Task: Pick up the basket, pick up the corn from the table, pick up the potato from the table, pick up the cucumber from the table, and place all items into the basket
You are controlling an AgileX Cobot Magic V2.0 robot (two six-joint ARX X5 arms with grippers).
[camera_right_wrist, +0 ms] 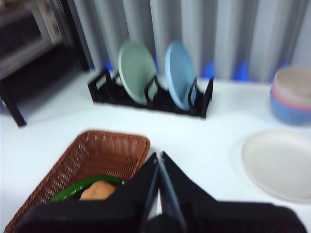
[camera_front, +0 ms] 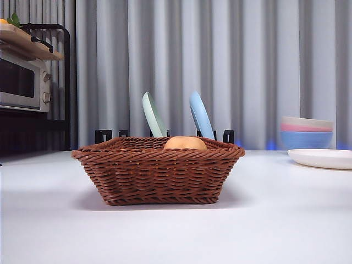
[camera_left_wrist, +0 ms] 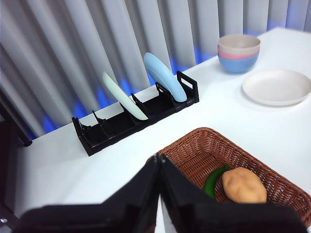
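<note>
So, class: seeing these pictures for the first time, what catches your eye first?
The brown basket at the table's centre stands out first, with the potato and cucumber lying inside it. Behind it, a green plate and a blue plate stand in a black rack.

Only the grippers show — nothing else of either arm is in frame.

Left gripper (camera_left_wrist: 159, 162): two matte black jaws, flat-sided wedges that taper from a wide base to narrow tips. The base is one broad dark block across the bottom of the wrist view, soft with blur. A thin pale line runs between the jaws. No screws, cables or markings readable.

Right gripper (camera_right_wrist: 159, 160): same build — black, angular, wedge-shaped jaws on a wide black base. Picture is blurred, so surface detail can't be made out. A faint lighter edge runs along the inner face of one jaw.

Front view shows no part of the robot.
</note>
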